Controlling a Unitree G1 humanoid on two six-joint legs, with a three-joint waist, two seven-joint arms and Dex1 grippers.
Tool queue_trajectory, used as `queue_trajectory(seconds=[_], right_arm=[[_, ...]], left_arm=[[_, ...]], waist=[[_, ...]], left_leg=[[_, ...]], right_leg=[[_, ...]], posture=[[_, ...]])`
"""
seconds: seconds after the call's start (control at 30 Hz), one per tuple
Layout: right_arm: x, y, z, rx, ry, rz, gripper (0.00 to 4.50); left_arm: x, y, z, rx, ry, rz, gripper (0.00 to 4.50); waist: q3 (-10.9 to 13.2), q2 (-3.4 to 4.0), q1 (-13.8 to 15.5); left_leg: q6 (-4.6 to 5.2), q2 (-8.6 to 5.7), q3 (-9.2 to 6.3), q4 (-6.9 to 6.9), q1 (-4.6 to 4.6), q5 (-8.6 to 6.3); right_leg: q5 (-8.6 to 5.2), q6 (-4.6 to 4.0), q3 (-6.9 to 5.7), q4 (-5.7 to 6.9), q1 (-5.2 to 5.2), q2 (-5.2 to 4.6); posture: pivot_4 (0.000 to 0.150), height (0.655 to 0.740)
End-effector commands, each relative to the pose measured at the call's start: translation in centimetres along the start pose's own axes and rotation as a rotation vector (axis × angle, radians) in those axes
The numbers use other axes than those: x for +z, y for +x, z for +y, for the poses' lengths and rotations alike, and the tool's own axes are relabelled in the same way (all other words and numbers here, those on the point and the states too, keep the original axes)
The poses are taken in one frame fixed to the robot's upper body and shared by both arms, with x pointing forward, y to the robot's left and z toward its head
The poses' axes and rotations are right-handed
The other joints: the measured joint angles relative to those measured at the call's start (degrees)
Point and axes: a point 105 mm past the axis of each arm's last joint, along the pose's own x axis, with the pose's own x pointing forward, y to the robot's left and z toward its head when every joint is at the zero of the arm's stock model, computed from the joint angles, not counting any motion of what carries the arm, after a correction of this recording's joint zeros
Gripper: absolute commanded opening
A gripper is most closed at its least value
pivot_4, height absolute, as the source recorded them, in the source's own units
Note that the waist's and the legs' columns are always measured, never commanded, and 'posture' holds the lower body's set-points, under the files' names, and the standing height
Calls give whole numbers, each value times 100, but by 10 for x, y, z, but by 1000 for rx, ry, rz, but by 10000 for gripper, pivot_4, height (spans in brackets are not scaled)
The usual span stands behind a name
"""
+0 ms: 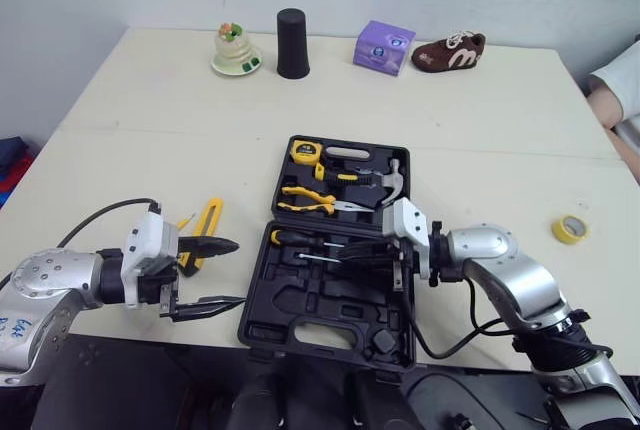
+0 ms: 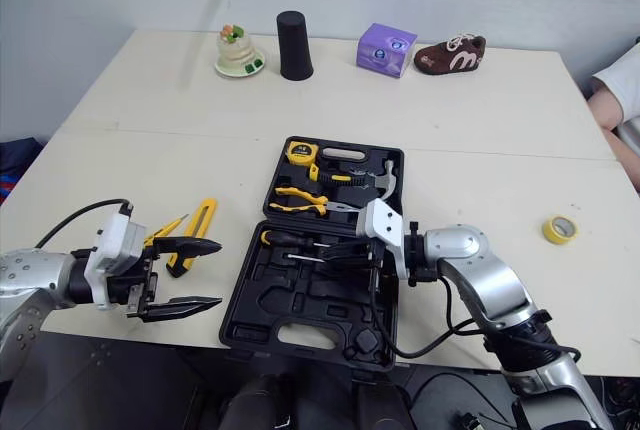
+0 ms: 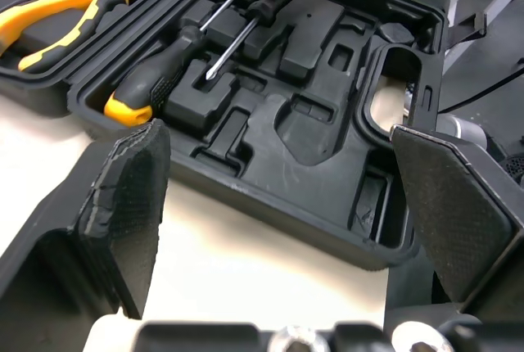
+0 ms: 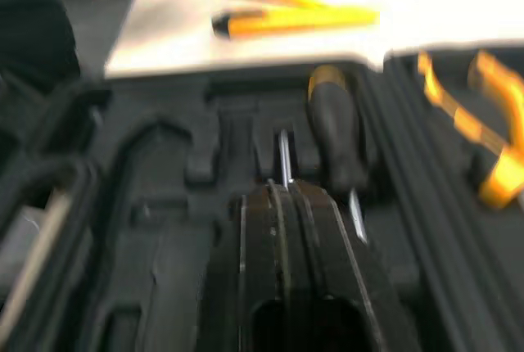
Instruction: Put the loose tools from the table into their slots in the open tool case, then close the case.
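Two robot arms at an open tool case on a pale table.

The table [image 1: 150, 130] carries the black tool case [image 1: 310, 310], which lies open at the middle of the near edge. The left gripper [image 1: 235, 272] hovers just left of the case, fingers spread wide and empty. The right gripper [image 1: 350, 248] reaches over the case's near half, fingers pinched together by a thin screwdriver [image 4: 282, 155]. A yellow-ended screwdriver [image 3: 147, 90] sits in a slot beside it. A yellow utility knife [image 1: 208, 230] lies loose on the table, left of the case.

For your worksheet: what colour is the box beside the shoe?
The box is purple; left eye view shows it best.
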Motion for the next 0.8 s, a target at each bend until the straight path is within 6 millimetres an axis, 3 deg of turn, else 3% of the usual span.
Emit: queue_trajectory(seconds=[0.03, 0.3, 0.53, 0.63, 0.8], right_arm=[[-8, -4, 2, 29, -89, 28, 1289], [-51, -8, -3, -22, -10, 121, 1289], [-73, -6, 4, 10, -6, 241, 1289], [-74, -2, 6, 29, -31, 276, 1289], [-59, 1, -2, -9, -59, 235, 1289]], left_arm=[[6, 0, 0, -1, 20, -9, 45000], [5, 3, 0, -5, 19, -4, 45000], [3, 2, -2, -9, 16, 8, 45000], [2, 0, 0, -1, 21, 18, 45000], [2, 2, 3, 7, 33, 10, 45000]], waist=[[0, 0, -10], [-2, -3, 1], [-8, -11, -1], [-16, -24, -2], [-23, -35, -16]], left_leg=[[-4, 1, 0, -1, 0, 2], [-8, 3, -2, 0, 26, 5], [2, 5, -17, -31, 175, -30], [2, 6, -18, -36, 198, -38], [-2, 12, -20, -40, 198, -41]], right_leg=[[0, 0, 1, 2, -2, 2], [1, -1, -2, 0, 27, 2], [-3, -8, -18, -51, 192, -1], [-6, -15, -20, -57, 216, -4], [-7, -26, -22, -59, 215, -4]], posture=[[1500, 7400], [1500, 7400], [1500, 7400], [1500, 7400], [1500, 7400]])
